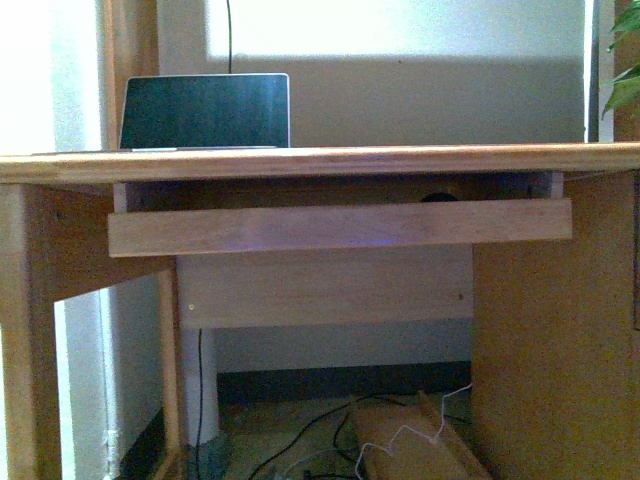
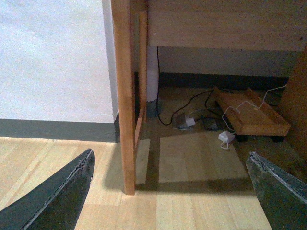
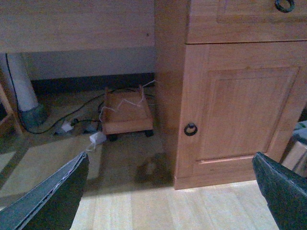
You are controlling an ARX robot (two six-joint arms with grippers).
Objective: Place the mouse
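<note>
In the front view, only the dark rounded top of the mouse shows, in the gap between the desk top and the pull-out tray, toward the right. Neither arm appears in that view. In the left wrist view, my left gripper hangs open low over the wooden floor, its dark fingers wide apart and empty, near the desk leg. My right gripper is also open and empty above the floor, facing the desk's cupboard door.
An open laptop stands on the desk top at the left. Under the desk lie cables, a white adapter and a low wooden trolley. The cupboard door carries a ring handle. A plant is at the right edge.
</note>
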